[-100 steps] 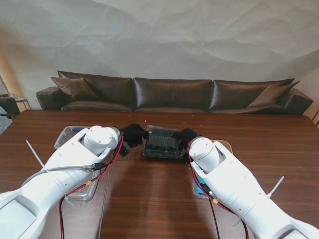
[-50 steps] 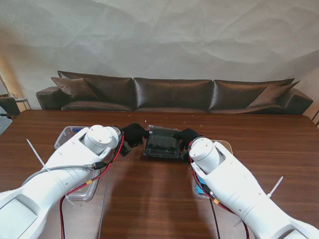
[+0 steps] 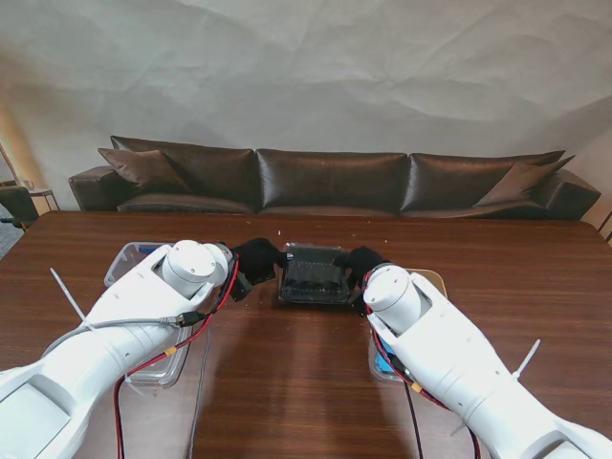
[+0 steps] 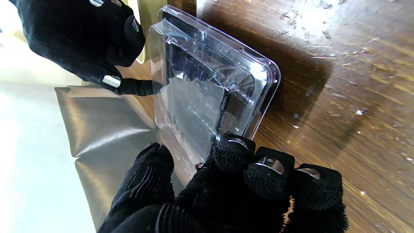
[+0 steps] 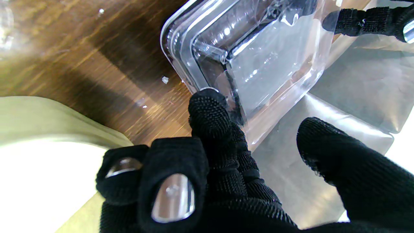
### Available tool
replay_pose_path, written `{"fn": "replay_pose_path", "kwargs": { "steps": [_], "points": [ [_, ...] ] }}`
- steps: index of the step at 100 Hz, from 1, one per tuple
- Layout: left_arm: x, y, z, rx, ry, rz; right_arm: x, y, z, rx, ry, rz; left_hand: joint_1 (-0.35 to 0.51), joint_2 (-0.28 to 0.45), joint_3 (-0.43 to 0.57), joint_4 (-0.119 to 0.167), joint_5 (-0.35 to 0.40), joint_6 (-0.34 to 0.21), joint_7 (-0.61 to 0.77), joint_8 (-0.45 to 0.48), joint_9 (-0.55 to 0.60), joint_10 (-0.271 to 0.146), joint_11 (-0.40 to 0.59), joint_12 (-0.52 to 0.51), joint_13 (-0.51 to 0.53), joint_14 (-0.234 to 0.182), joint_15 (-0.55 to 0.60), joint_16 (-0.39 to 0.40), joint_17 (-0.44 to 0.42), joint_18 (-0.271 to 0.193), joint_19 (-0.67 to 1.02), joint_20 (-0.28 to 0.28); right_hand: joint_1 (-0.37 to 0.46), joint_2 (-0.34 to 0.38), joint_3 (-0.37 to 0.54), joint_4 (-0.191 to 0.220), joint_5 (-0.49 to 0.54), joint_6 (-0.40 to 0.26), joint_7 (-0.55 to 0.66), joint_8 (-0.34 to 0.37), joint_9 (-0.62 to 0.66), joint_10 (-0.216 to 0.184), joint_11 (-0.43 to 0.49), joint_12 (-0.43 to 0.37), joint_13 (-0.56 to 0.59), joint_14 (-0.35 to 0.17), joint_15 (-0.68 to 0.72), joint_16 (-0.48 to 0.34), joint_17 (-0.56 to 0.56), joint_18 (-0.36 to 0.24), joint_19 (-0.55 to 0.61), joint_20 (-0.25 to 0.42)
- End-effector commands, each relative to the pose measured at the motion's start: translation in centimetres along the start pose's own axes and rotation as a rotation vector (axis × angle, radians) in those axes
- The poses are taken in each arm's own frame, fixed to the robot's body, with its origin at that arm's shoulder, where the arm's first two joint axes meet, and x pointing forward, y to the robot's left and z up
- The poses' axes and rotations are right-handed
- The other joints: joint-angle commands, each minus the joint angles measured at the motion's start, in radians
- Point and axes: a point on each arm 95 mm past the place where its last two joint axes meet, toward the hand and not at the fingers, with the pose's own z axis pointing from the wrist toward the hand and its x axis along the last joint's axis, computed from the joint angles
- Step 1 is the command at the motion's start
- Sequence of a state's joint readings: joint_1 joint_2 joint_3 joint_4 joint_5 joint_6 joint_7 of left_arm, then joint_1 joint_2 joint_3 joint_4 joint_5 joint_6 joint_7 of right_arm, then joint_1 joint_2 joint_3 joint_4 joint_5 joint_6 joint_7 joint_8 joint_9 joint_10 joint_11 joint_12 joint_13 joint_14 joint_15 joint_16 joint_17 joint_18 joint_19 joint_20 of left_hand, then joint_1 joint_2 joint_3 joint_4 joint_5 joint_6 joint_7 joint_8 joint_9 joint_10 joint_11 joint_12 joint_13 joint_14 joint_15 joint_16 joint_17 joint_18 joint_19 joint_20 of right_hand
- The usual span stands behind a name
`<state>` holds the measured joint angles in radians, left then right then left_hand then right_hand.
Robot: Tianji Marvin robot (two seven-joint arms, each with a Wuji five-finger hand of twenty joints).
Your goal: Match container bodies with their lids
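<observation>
A clear plastic container (image 3: 313,275) with a dark inside is held up above the middle of the bench (image 3: 287,382), over its far half, between the two hands. Its clear lid (image 4: 207,87) is lying on top of the body; in both wrist views the lid's raised panel and the wider rim around it are showing, and nothing can be made out inside.

The left hand (image 3: 256,260), gloved in black, is pressing its fingertips (image 4: 233,152) against the container's left edge, thumb held apart. The right hand (image 3: 358,262) is touching the right edge, one fingertip (image 5: 207,100) set on the rim corner, the other fingers curled back and the thumb spread away. Both hands are holding the container up by its sides.

Three more containers are showing in the stand's view: a clear tub (image 3: 134,256) far left beside the left arm, another clear one (image 3: 158,368) nearer to me under the right arm, and a pale round-cornered piece (image 3: 432,279) just right of the right hand, mostly hidden by the arm.

The bench is dark brown wood, scattered with small pale flecks. Beyond it a long brown leather sofa (image 3: 335,182) is standing against a creased whitish backdrop (image 3: 306,67).
</observation>
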<state>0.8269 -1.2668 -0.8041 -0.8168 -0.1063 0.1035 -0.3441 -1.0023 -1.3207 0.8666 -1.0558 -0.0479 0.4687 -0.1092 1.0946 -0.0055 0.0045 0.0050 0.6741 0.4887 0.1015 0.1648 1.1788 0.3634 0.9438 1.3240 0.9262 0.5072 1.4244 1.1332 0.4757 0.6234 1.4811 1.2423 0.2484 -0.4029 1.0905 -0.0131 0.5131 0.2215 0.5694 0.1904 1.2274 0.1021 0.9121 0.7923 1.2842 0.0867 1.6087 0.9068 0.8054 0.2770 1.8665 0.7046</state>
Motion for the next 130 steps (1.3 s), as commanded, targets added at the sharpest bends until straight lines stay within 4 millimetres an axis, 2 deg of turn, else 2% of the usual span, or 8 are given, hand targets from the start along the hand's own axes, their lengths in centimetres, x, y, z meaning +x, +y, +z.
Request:
{"fn": "replay_pose_path", "kwargs": {
  "steps": [1,28,93,118,130],
  "points": [
    [0.4,0.1,-0.1,-0.02,0.002,0.002,0.0,-0.2,0.0,0.011,0.004,-0.004,-0.01,0.051,-0.015,-0.013,-0.013,-0.024,-0.005,-0.005,-0.002,0.05,0.031,0.008,0.026,0.073,0.039,0.001,-0.023,-0.023,0.01,0.032,-0.031,0.001,-0.012,-0.005,0.004,-0.031,0.013,-0.002,-0.002,0.055,0.015,-0.011,0.025,-0.004,0.019,-0.006,0.368,0.019,0.097,-0.031],
    [0.3,0.0,-0.1,-0.02,-0.003,0.003,0.0,-0.1,0.2,-0.003,0.008,-0.017,-0.015,0.049,-0.016,-0.012,-0.014,-0.043,-0.001,-0.003,-0.008,0.049,0.024,0.006,0.018,0.071,0.03,-0.001,-0.029,-0.028,0.005,0.029,-0.034,0.0,-0.014,-0.006,-0.001,-0.029,0.012,-0.003,-0.002,0.054,0.015,-0.014,0.026,-0.005,0.019,-0.006,0.368,0.02,0.096,-0.031],
    [0.4,-0.6,-0.6,-0.021,-0.011,0.026,0.1,0.5,0.5,-0.043,0.019,-0.037,-0.016,0.051,-0.015,-0.012,-0.013,-0.037,-0.001,0.0,-0.009,0.051,0.018,0.004,0.015,0.072,0.025,0.002,-0.033,-0.031,0.004,0.026,-0.038,-0.004,-0.018,-0.007,-0.004,-0.028,0.018,0.0,-0.002,0.053,0.017,-0.018,0.026,-0.006,0.019,-0.006,0.368,0.02,0.096,-0.031],
    [0.6,-1.4,-1.2,-0.009,-0.009,0.061,0.1,0.6,0.4,-0.06,0.029,-0.044,-0.014,0.051,-0.014,-0.012,-0.004,-0.042,0.003,0.002,-0.008,0.05,0.018,0.004,0.015,0.072,0.025,0.002,-0.033,-0.031,0.004,0.025,-0.034,-0.009,-0.018,-0.008,-0.003,-0.062,0.016,-0.001,-0.009,0.056,0.014,-0.019,0.025,0.001,0.009,-0.01,0.367,0.027,0.087,-0.034],
    [0.9,-2.1,-1.6,0.012,0.005,0.092,0.2,0.7,0.5,-0.082,0.046,-0.05,-0.014,0.049,-0.014,-0.012,0.014,-0.069,0.016,0.01,-0.011,0.049,0.015,0.002,0.014,0.072,0.024,0.002,-0.03,-0.032,0.005,0.025,-0.027,-0.017,-0.014,-0.01,0.011,-0.09,0.013,-0.003,-0.017,0.06,0.007,-0.022,0.025,0.009,-0.003,-0.015,0.363,0.041,0.071,-0.04]
  ]
}}
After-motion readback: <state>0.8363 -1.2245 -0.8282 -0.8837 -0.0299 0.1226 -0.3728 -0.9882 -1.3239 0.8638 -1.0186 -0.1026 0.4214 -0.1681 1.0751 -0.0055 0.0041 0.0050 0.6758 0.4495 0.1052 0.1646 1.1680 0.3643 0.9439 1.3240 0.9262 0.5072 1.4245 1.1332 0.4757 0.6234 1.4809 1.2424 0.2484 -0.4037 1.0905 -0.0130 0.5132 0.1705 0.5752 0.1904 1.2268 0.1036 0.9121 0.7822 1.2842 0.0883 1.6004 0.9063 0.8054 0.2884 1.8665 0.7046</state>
